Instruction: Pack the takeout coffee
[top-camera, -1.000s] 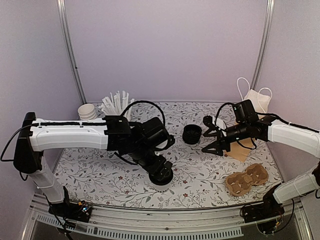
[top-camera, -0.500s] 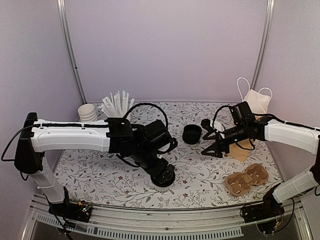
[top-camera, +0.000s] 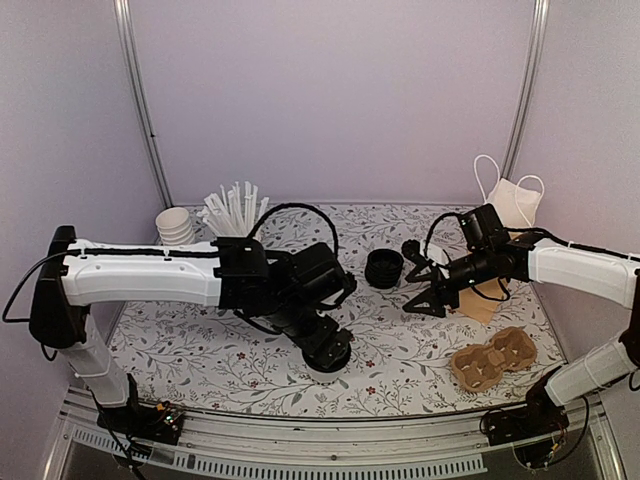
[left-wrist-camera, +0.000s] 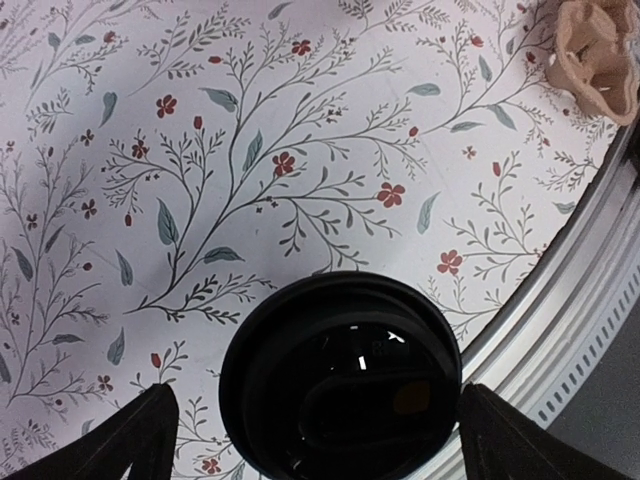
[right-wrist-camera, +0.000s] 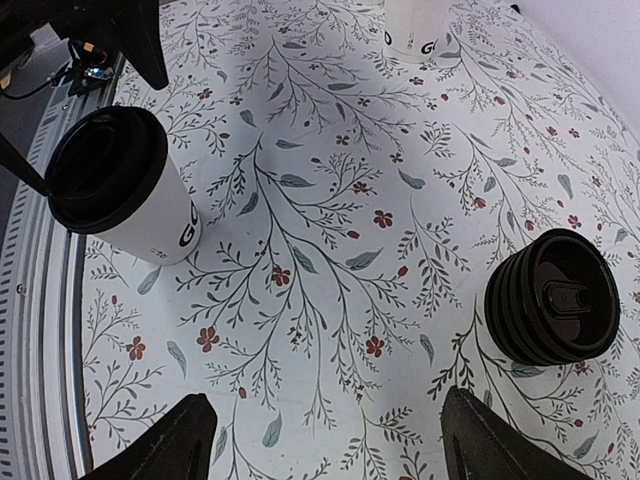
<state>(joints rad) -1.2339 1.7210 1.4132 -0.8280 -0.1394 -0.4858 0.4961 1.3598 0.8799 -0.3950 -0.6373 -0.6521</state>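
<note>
Roughly centred over the takeout coffee (top-camera: 323, 370) is the left gripper (top-camera: 326, 350), pointing down at a tilt; in the left wrist view its two dark fingers (left-wrist-camera: 130, 435) stand wide on either side of the round lid with a gap on each side, so nothing is held. Looks like a stance for a top-down grasp or a release around the lid, can't tell which. The cup stands upright on the floral tablecloth (top-camera: 200, 340), close to the near table edge and front of centre. It is tapered white paper with dark print low on the wall and a glossy black plastic lid with a raised rim and sip recess.

Right gripper (top-camera: 418, 275) hangs above bare cloth, jaws spread wide and empty, with the stack of black lids (top-camera: 384, 268) just beside it, probably waiting its turn. The moulded pulp carrier (top-camera: 492, 360), tan, rough and with round wells, sits front right, well apart from the cup, and is likely where the cup goes. A white handled paper bag (top-camera: 515, 200) stands in the back right corner. Packing is not yet done: cup on the table, carrier wells empty
</note>
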